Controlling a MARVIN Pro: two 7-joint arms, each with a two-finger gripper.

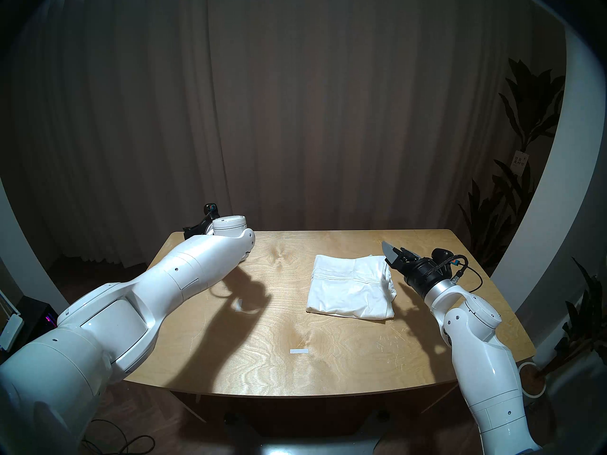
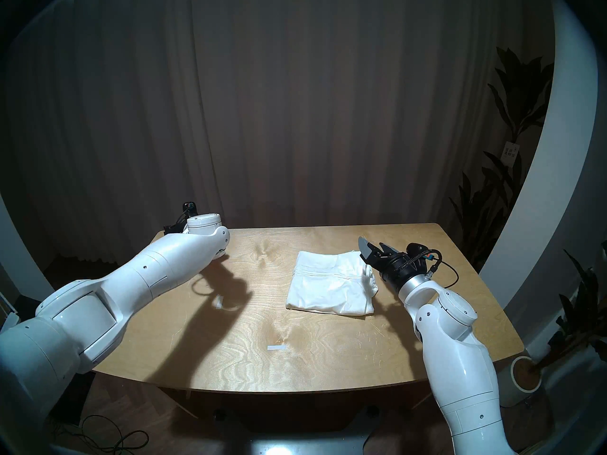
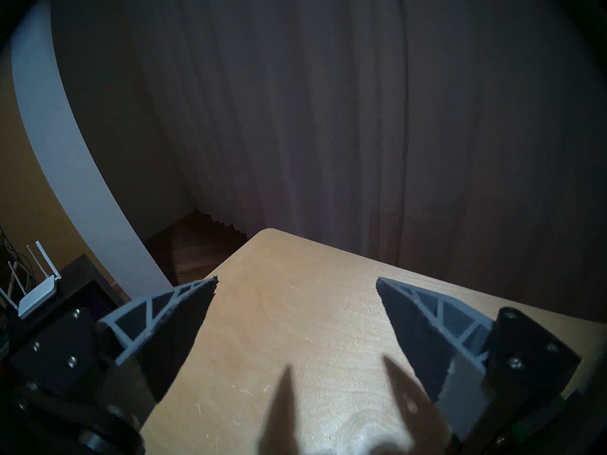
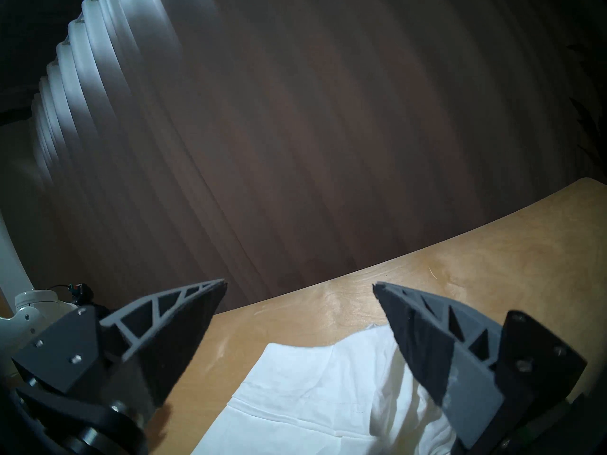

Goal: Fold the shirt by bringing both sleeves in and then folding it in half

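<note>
The white shirt lies on the wooden table right of centre, as a compact, slightly wrinkled rectangle. It also shows in the other head view and the right wrist view. Its sleeves are hidden inside the folds, and no red lettering shows. My right gripper is open and empty, raised just above the shirt's far right corner, and also shows in its wrist view. My left gripper is open and empty over the table's far left corner. In the head views its fingers are hidden behind the wrist.
Two small white tape marks are on the table, one near the front middle and one in the left arm's shadow. A dark curtain hangs behind the table. A potted plant stands to the right. A router sits left of the table.
</note>
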